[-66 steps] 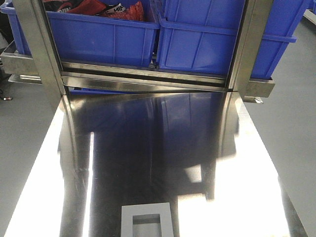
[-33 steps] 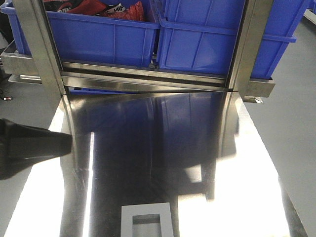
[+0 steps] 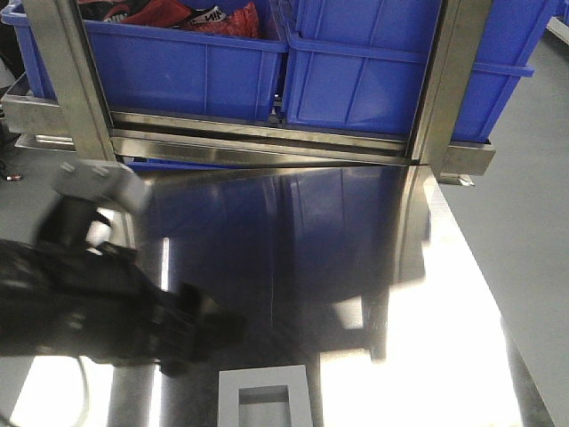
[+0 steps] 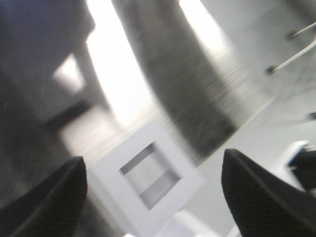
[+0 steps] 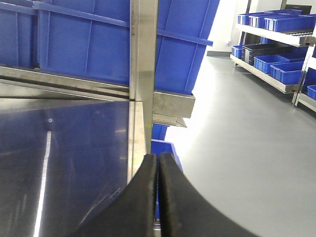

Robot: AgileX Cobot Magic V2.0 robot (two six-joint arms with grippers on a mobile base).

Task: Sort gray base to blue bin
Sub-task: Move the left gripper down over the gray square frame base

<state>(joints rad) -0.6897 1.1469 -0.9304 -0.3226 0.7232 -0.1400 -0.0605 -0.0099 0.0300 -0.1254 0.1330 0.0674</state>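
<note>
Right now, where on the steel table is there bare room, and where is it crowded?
Bare: the table's middle and right side, between the rack rail under the blue bins and the gray base at the near edge. Crowded: the near left, where the left arm hangs, its left gripper open by the base.

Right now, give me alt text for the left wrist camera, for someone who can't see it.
Motion-blurred view: the gray base, recess up, lies on the shiny steel table, framed by the open left gripper with its black fingertips on either side.
</note>
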